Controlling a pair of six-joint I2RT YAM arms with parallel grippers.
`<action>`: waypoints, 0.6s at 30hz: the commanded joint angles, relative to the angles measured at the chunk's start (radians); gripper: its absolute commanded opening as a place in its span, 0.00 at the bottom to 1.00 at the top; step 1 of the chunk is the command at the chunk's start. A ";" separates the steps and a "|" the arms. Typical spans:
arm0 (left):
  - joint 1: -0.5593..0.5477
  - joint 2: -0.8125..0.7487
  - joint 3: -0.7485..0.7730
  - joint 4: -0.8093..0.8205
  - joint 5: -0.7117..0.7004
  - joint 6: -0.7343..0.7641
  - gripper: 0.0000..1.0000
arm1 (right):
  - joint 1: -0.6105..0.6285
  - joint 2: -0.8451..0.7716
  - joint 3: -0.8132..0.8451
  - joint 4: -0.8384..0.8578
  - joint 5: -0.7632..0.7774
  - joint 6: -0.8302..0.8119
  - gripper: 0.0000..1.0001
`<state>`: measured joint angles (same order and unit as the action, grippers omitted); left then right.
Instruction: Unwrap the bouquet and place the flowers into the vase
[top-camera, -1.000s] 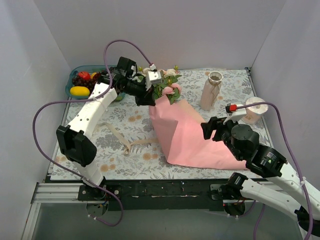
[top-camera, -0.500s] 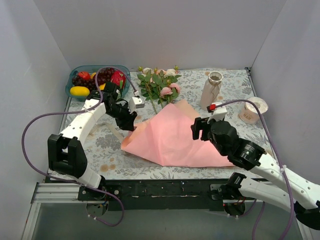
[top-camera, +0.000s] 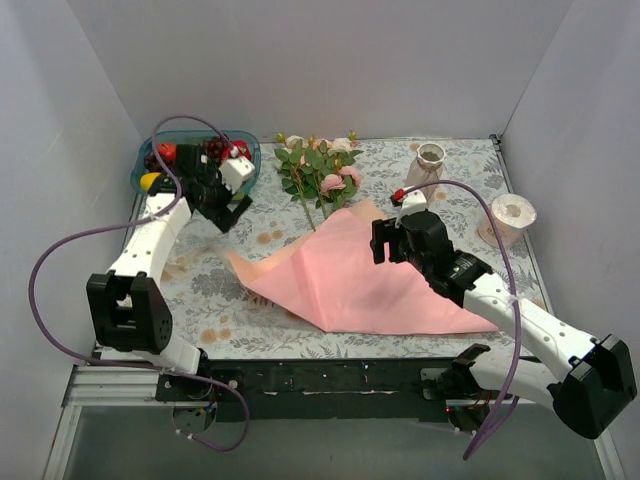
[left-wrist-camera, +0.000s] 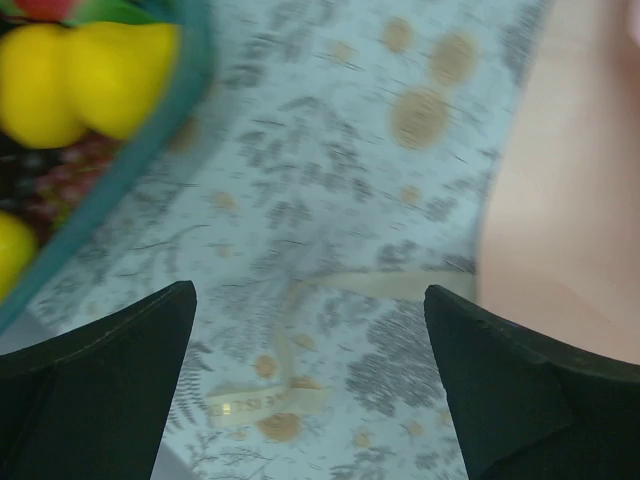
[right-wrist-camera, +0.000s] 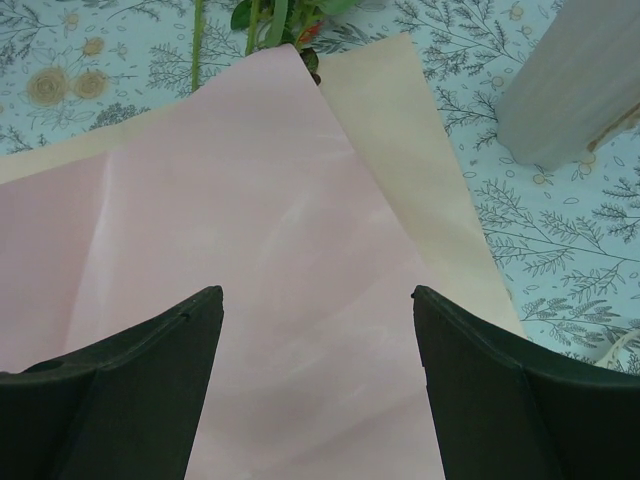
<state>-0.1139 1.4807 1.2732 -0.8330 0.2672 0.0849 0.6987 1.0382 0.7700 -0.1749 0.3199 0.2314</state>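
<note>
Upper left: tray (top-camera: 136, 170). Upper centre: flowers (top-camera: 318, 175), stems reaching down to paper sheet (top-camera: 350, 285) at centre. Upper right: vase (top-camera: 430, 160); tape roll (top-camera: 512, 215) further right, slightly lower.

Flat pink paper sheet (top-camera: 345, 285) covers the frame's centre; passable overhead. Flowers (top-camera: 318, 175) lie at upper centre, teal tray (top-camera: 256, 158) at upper left. Vase (top-camera: 425, 172) and tape roll (top-camera: 512, 215) stand upright at right, with bare tablecloth (top-camera: 470, 160) between them.
</note>
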 joint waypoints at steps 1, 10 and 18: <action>0.062 0.110 0.208 0.254 -0.237 -0.222 0.98 | -0.030 0.011 0.032 0.098 -0.123 -0.056 0.84; 0.138 0.136 0.437 0.165 0.143 -0.409 0.98 | -0.038 -0.058 -0.028 0.100 -0.139 -0.049 0.84; -0.185 0.329 0.414 -0.011 0.495 -0.457 0.98 | -0.038 -0.133 -0.025 0.068 -0.139 -0.030 0.84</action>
<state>-0.1646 1.6745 1.6897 -0.7292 0.4923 -0.3035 0.6666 0.9501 0.7288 -0.1238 0.1940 0.1947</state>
